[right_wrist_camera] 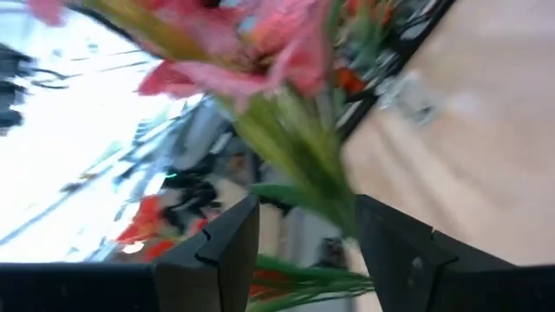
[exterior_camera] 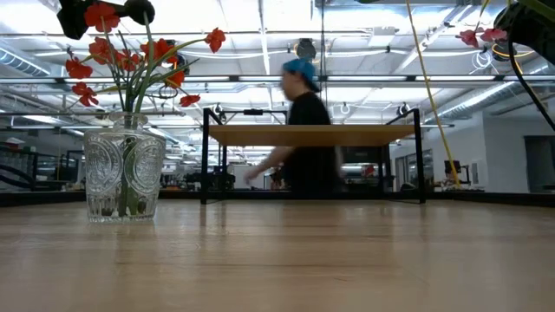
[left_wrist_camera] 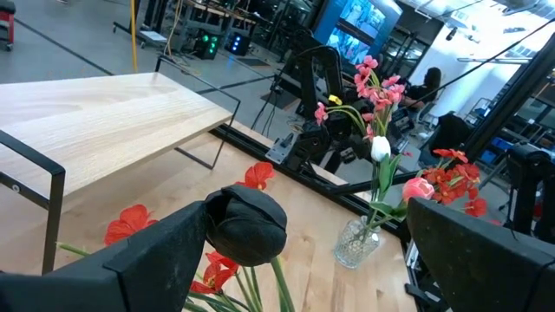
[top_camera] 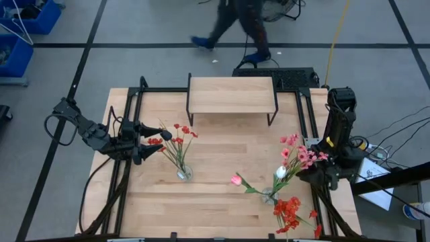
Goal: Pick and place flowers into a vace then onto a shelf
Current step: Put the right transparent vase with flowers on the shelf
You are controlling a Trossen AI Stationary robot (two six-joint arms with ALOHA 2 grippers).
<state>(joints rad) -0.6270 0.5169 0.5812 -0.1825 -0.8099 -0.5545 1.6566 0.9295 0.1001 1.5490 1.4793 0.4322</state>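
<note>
**Two vases filled on the table, shelf top bare, both grippers released**

Table [top_camera: 222,202]: light wood, black frame rails along both sides. A person [exterior_camera: 308,130] is beyond its far edge, blurred.

Shelf [top_camera: 232,94]: stands at the table's far middle edge, plank top on thin black legs, nothing on it. Well apart from both vases.

Left arm: reaches in from the left side. Left gripper [top_camera: 153,141] sits just beside the red flowers [top_camera: 176,138], fingers spread apart and holding nothing; in the left wrist view the two fingers flank the red blossoms.

Right arm: stands at the right edge. Right gripper [right_wrist_camera: 299,247] has its fingers parted, with green stems and pink flowers [right_wrist_camera: 260,43] passing between and in front of them; contact cannot be told.

Left vase [exterior_camera: 124,173]: cut glass, upright, left of centre, holding the red stems.

Right vase [top_camera: 270,195]: clear glass, near right, holding pink blossoms, a white bud [top_camera: 281,172] and a pink bud [top_camera: 236,180] leaning out leftward.

Red bunch [top_camera: 289,214]: at the near right edge, leaning out of the right vase.
</note>
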